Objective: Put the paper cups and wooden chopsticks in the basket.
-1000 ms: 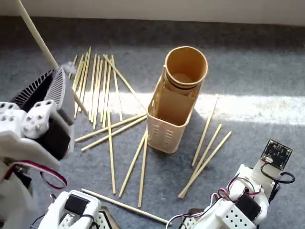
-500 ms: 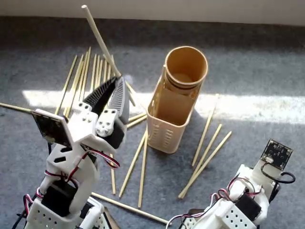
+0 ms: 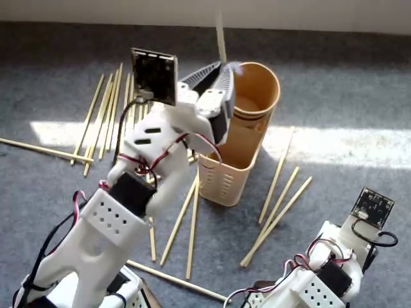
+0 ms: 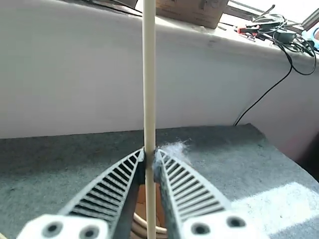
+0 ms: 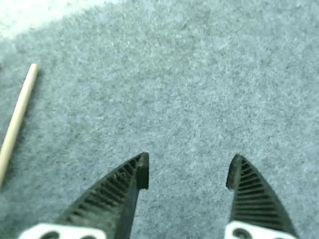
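Your right gripper (image 5: 188,174) sits nearest, its black ribbed fingers spread over the grey carpet (image 5: 199,74). Farther out, pale wooden chopsticks (image 3: 276,205) lie scattered around the cream slotted plastic basket (image 3: 221,179) holding stacked tan paper cups (image 3: 253,90). Over the cups' rim, your left gripper (image 4: 149,153) pinches one upright chopstick (image 4: 148,74).

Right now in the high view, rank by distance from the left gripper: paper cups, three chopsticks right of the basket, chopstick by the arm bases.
From the left gripper and its held chopstick:
1. Paper cups: right beside it, in the basket.
2. Three chopsticks: right of the basket.
3. Chopstick by the arm bases: front edge.
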Controlling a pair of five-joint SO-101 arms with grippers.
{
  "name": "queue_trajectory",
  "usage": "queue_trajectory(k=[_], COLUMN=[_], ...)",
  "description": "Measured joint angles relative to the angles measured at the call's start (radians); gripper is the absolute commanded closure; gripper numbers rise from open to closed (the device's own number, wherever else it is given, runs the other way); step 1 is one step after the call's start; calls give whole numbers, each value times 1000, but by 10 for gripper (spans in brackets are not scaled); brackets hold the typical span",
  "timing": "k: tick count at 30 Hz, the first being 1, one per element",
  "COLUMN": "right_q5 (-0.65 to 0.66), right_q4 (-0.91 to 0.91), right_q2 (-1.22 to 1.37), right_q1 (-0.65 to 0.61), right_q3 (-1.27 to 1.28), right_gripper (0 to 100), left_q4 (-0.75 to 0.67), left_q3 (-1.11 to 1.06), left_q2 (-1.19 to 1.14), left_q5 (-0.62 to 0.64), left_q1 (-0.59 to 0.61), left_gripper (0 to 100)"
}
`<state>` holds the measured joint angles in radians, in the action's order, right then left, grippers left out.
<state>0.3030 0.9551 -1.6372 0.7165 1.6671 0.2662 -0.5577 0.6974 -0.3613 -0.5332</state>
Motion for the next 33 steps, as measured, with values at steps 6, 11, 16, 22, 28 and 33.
queue_trajectory(k=[6, 11, 16, 22, 28, 33], right_q5=[0, 0, 0, 0, 0, 0], right_q4=[0, 0, 0, 0, 0, 0], right_q2=[0, 0, 0, 0, 0, 0], right_q1=[0, 0, 0, 0, 0, 0], right_q3=[0, 0, 0, 0, 0, 0], right_gripper=[743, 743, 743, 743, 743, 743], left_q4=[-3, 32, 34, 34, 40, 40], left_q3=[-64, -157, -253, -276, -276, -229], left_q2=[26, 129, 201, 252, 256, 256], left_q5=[0, -12, -12, -12, -52, 15], left_q1=[2, -9, -23, -20, 6, 264], left_gripper=[995, 960, 923, 919, 923, 919])
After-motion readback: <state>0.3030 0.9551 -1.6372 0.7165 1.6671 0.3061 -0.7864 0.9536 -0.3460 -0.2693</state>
